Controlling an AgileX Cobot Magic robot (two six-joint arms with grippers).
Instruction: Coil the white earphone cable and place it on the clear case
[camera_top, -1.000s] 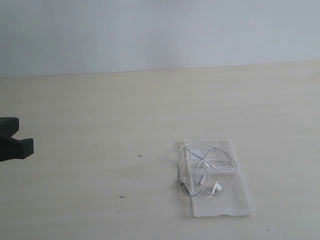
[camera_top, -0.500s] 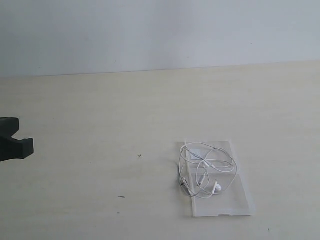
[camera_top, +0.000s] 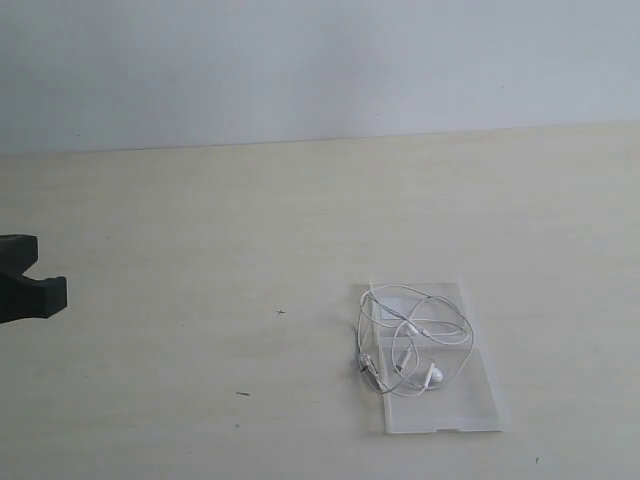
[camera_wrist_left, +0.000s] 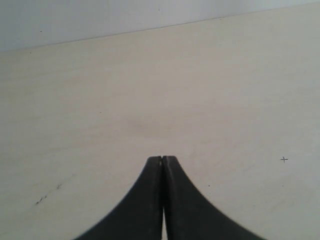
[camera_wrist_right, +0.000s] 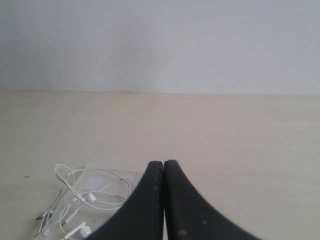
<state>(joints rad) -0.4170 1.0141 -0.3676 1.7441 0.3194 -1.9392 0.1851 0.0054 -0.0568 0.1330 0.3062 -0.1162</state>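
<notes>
The white earphone cable (camera_top: 412, 342) lies in loose loops on the clear case (camera_top: 480, 400), which rests flat on the pale table right of centre; one loop edge hangs slightly over the case's left rim. The right wrist view shows the same cable (camera_wrist_right: 80, 200) on the case (camera_wrist_right: 107, 176), beside and apart from my right gripper (camera_wrist_right: 163, 163), which is shut with nothing between its fingers. My left gripper (camera_wrist_left: 162, 158) is shut and empty over bare table; only its dark tip (camera_top: 30, 282) shows at the exterior view's left edge. The right gripper is outside the exterior view.
A pale wooden table (camera_top: 200, 220) meets a plain grey-white wall (camera_top: 320, 60) at the back. Small dark specks (camera_top: 242, 394) mark the tabletop left of the case.
</notes>
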